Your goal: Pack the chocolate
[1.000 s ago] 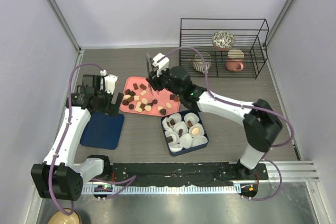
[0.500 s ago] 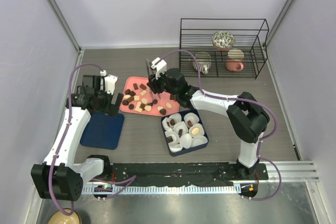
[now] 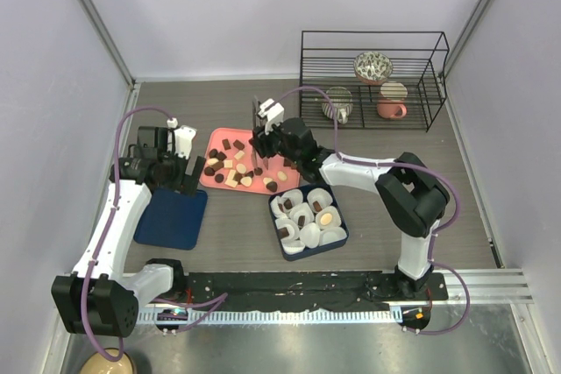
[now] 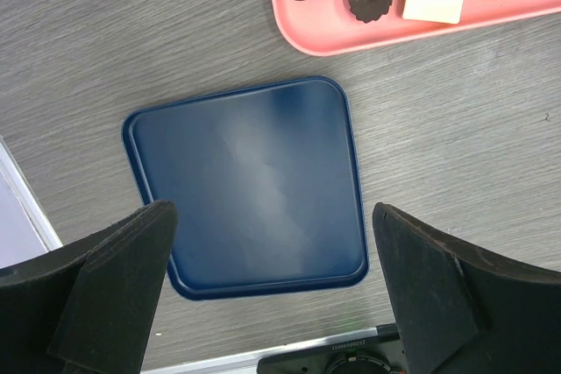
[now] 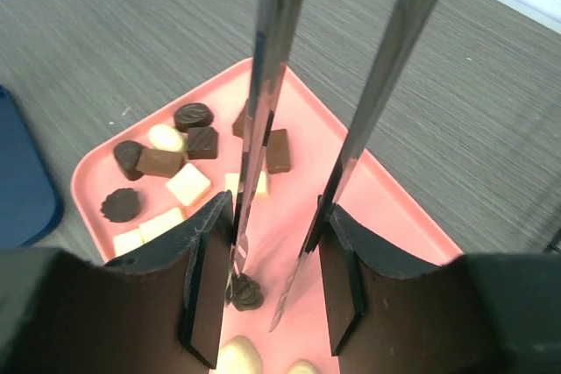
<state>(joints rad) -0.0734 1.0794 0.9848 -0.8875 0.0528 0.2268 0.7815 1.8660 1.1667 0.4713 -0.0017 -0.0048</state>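
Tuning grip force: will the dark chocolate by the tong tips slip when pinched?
Tiny and rounded, the dark chocolate is probably light and may skid on the smooth pink tray. Thin metal tongs could slip off it.

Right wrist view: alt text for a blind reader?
Metal tongs, gripped by the right gripper, point down at a pink tray, tips apart beside a dark round chocolate. More dark, brown and cream pieces lie scattered on it.

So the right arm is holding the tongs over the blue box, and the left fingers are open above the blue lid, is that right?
Not quite: the tongs are over the pink tray, as the right wrist view shows. The left fingers are indeed open above the blue lid.
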